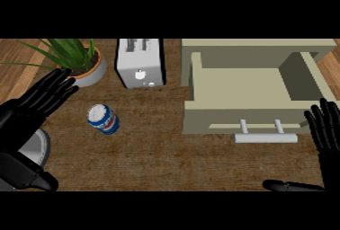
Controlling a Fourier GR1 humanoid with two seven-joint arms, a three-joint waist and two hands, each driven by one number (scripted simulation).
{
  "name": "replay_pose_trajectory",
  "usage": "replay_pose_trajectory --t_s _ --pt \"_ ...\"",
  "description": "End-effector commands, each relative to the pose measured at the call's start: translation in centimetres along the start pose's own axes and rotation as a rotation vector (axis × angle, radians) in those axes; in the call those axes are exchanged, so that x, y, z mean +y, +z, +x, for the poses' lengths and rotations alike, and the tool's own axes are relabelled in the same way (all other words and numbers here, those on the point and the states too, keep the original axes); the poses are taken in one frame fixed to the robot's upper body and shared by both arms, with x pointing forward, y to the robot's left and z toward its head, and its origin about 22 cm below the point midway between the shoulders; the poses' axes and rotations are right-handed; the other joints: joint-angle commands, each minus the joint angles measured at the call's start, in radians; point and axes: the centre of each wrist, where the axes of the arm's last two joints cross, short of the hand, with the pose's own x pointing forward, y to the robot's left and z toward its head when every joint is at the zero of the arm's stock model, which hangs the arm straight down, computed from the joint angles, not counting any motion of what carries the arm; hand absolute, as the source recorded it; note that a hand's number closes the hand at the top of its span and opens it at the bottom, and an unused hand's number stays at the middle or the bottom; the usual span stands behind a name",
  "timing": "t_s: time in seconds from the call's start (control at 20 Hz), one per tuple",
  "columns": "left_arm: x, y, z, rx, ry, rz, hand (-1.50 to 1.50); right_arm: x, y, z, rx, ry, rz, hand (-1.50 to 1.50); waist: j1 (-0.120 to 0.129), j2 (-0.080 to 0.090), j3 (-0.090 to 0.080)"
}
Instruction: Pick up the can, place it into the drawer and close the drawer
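Left hand (41, 101) rests at the head view's left edge, fingers straight and spread, holding nothing. Right hand (327, 130) likewise flat at the right edge. Can (104, 119) lies on the counter (159, 157), apart from both hands. Drawer (242, 96) stands pulled out.

Brightness: even and moderate, nothing is burnt out or lost in dark.
Light source: seems to be above, as shadows stay short and close under things.
Drawer (242, 96): its inner floor is pale and evenly lit; the right inner wall is darker, shaded.
Left of the drawer: the toaster (140, 63) has a grey front and a brighter, whitish top.
Further left of the drawer: the can (104, 119) shows a small soft highlight on its lid.
Hands: both are black, details hard to read.
Glare: none strong.
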Motion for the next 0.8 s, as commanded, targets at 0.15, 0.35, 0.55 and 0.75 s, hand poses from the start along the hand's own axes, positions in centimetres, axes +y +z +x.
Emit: replay_pose_trajectory --t_s 0.15,0.35,0.55,0.75 --pt "2.3 -2.2 -2.1 0.032 0.000 0.004 -1.50 0.2 1.1 -1.6 0.008 -0.003 -0.003 -1.50 -0.006 0.002 0.000" --pt "0.5 -2.5 -3.8 0.044 -0.001 0.006 -1.50 -1.1 2.6 -0.1 -0.010 0.008 0.006 -1.50 -0.004 0.000 0.000" --pt "1.6 -1.0 -6.9 0.045 0.008 0.020 -1.50 -2.1 1.8 -0.9 0.001 -0.001 -0.019 -1.50 -0.001 0.001 0.000" --pt "-0.5 -3.3 -7.9 0.040 -0.011 0.034 -1.50 -1.4 3.8 -1.8 0.012 0.017 0.017 -1.50 -0.003 0.000 0.000"
